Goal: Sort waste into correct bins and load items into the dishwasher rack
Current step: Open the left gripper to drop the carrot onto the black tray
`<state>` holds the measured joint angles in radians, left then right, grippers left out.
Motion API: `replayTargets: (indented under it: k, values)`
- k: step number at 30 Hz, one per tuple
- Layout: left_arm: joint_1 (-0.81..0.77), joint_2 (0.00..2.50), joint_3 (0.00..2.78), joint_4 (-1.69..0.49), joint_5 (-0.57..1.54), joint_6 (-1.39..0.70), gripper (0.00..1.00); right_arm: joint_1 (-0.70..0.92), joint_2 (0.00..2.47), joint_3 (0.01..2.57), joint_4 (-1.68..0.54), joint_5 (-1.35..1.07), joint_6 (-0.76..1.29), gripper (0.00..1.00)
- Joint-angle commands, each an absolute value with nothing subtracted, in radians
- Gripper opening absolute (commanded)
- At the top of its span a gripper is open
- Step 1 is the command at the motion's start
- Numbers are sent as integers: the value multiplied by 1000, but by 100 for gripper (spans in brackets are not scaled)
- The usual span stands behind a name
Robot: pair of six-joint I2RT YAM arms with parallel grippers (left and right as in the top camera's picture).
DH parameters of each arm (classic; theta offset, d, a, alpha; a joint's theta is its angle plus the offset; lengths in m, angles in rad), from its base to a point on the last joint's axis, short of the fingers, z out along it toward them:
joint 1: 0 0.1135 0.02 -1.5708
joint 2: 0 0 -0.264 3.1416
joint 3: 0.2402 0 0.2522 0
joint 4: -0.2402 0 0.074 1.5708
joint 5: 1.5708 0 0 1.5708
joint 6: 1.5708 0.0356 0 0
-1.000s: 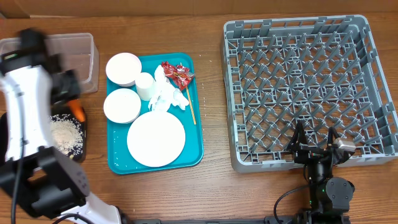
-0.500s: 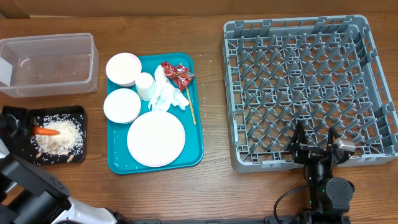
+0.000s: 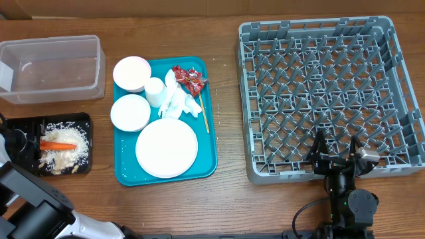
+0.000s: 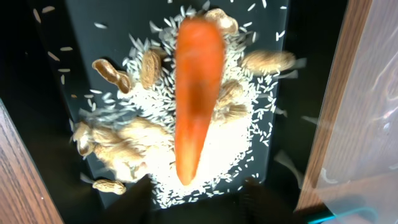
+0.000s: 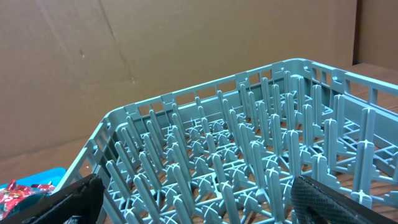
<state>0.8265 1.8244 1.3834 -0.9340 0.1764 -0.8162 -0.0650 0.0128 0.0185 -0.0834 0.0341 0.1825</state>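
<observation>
**Overhead view.** The carrot [image 3: 58, 145] is found in the black tray [image 3: 81, 118], lying on the rice [image 3: 72, 151]. The clear tub [image 3: 53, 73] is seen to hold no waste. The napkins [image 3: 178, 101] and the wrapper [image 3: 189, 79] are not yet sorted and lie on the teal tray [image 3: 126, 171]. With them are two bowls [image 3: 132, 73] [image 3: 130, 112], the cup [image 3: 155, 91], the plate [image 3: 167, 147] and the chopstick [image 3: 204, 116]. The rack [image 3: 243, 99] is unloaded. The task is judged to be at an early stage: food waste placed, paper waste and all tableware outstanding. Bare table [image 3: 226, 199] is noted between the teal tray and the rack. The right gripper [image 3: 335, 147] is parked at the rack's near wall.

**Left wrist view.** The left gripper [image 4: 199, 202] is seen with its fingers [image 4: 134, 199] apart. The carrot's tip is just ahead of the gap and is gripped by neither finger. The carrot is judged released and at rest on the rice and peanuts [image 4: 149, 65]. The tray rim is close on both sides, and the tub wall stands just beyond the right rim. A straight lift is advised.

**Right wrist view.** The right fingers are spread wide with nothing between them. The rack's rim and pegs are directly ahead, and open room is seen above them.
</observation>
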Motion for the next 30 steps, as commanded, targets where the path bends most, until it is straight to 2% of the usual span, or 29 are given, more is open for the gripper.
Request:
replayTargets:
  k: [1, 9, 18, 24, 27, 30]
  values:
    - [831, 1827, 1381, -934, 184, -827, 57, -70, 3, 8, -80, 43, 178, 100]
    - [831, 1822, 1435, -977, 271, -764, 58, -70, 3, 8, -80, 43, 178, 100]
    - [820, 1783, 1618, -1086, 538, -580, 65, -70, 3, 8, -80, 44, 178, 100]
    - [781, 1684, 1679, -1123, 643, -416, 83, -70, 3, 8, -80, 44, 178, 100]
    - [727, 1629, 1678, -1124, 647, -318, 100, -70, 3, 8, -80, 43, 178, 100]
    - [634, 1592, 1678, -1147, 644, -177, 100, -70, 3, 8, -80, 43, 178, 100]
